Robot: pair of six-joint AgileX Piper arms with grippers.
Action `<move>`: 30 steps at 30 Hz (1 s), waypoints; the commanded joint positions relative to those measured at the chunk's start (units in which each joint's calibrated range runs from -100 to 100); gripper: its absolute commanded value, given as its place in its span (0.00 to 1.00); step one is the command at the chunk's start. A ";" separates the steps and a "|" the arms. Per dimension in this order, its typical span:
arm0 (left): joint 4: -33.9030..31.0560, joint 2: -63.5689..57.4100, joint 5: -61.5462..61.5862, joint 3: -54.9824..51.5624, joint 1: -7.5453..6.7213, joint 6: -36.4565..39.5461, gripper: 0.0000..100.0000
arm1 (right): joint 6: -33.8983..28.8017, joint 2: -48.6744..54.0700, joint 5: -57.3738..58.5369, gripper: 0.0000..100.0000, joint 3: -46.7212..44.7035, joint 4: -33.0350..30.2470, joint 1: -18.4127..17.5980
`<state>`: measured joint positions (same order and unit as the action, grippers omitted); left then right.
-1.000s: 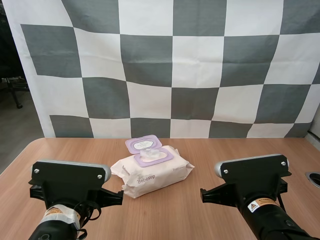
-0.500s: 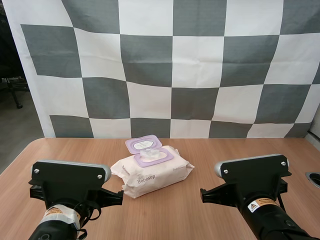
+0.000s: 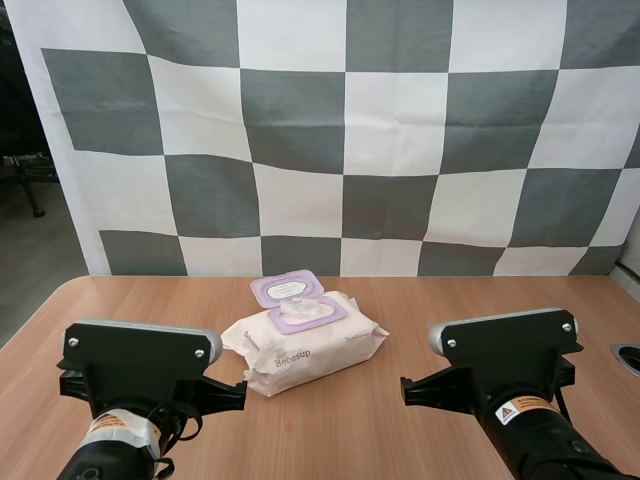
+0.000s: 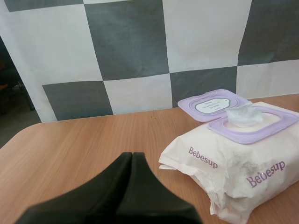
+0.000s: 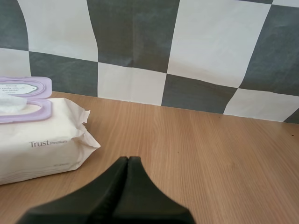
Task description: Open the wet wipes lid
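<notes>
A cream pack of wet wipes lies mid-table between my two arms. Its purple lid is flipped open toward the back, and a white wipe pokes up through the purple opening frame. The left wrist view has the pack with its open lid ahead of my left gripper, whose fingers lie together as one dark wedge, apart from the pack. My right gripper is likewise shut on nothing, with the pack off to its side.
The wooden table has rounded corners and runs back to the backdrop. A dark round fitting sits at its right edge. Bare wood stretches ahead of the right gripper.
</notes>
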<state>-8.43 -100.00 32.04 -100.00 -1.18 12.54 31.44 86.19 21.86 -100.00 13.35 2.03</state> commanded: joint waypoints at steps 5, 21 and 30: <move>0.01 0.00 0.03 0.00 0.01 0.03 0.00 | 0.06 0.01 0.08 0.00 0.00 0.07 -0.05; 0.01 0.00 0.03 0.00 0.01 0.03 0.00 | 0.06 2.37 0.06 0.00 0.00 0.07 -1.16; 0.01 0.00 -0.13 0.00 0.01 0.03 0.00 | 0.06 13.81 0.06 0.00 0.00 0.07 -1.16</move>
<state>-8.43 -100.00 32.04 -100.00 -1.18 12.54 31.44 97.18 21.84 -100.00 13.45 0.87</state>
